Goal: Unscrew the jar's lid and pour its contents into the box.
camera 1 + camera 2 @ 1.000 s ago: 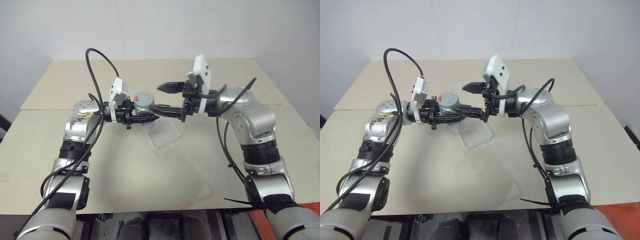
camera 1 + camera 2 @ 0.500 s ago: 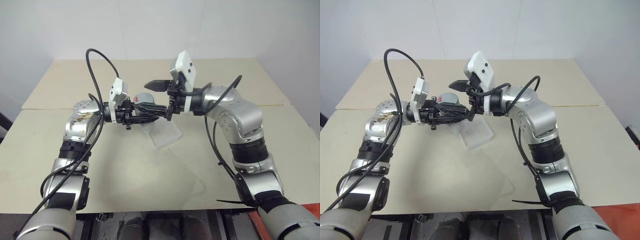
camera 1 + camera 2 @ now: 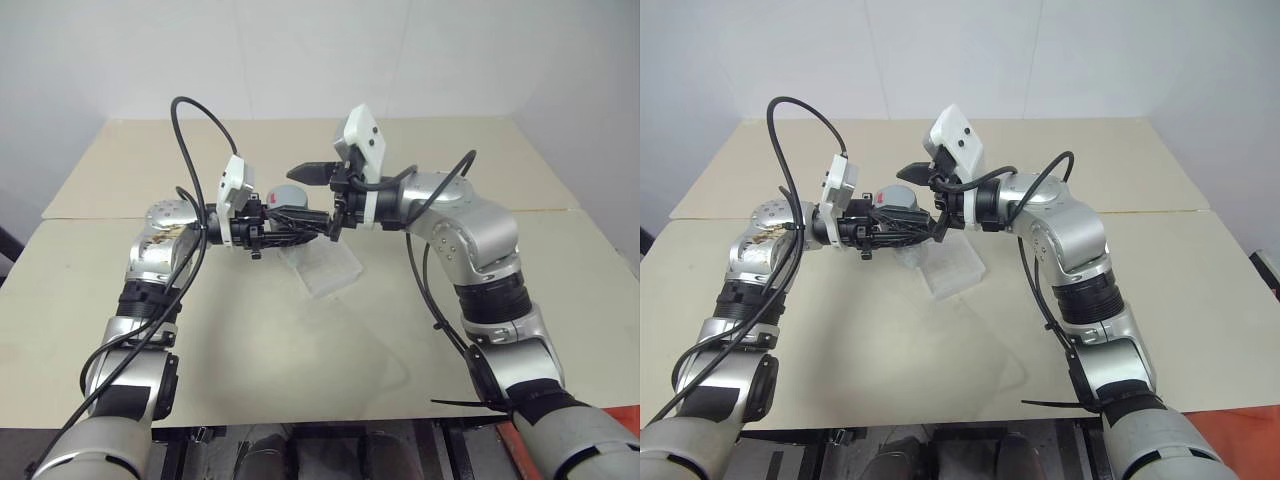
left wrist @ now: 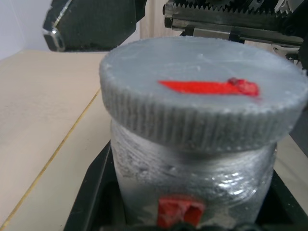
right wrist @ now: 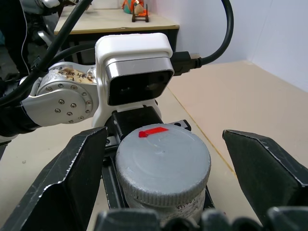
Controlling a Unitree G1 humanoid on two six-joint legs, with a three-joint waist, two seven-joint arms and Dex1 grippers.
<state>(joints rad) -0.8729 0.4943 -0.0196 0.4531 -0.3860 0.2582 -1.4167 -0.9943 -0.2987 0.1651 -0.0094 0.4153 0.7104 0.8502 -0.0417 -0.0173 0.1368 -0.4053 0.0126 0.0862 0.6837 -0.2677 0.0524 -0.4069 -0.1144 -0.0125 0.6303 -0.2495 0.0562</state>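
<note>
Step in hand: lid grasp, unscrewing not begun. Left gripper (image 3: 290,222) clamped small silvery-grey metallic jar (image 4: 192,173) above tabletop (image 3: 300,330); clear plastic box (image 3: 325,268) at 5 o'clock below. Right gripper (image 5: 166,144) wide open, empty, fingers (image 5: 72,173) flanking ribbed grey round lid (image 5: 163,156). Next judged: close on lid, twist.

Two beige tables (image 3: 120,180) butted together (seam running nine to three o'clock), white wall (image 3: 300,50) behind, small orange object (image 5: 136,7) seen on a far desk (image 5: 120,21)

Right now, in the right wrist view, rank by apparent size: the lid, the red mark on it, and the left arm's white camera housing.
1. Lid and white camera housing: look alike; the lid sits nearer, so unranked.
2. Red mark: clearly smallest.
</note>
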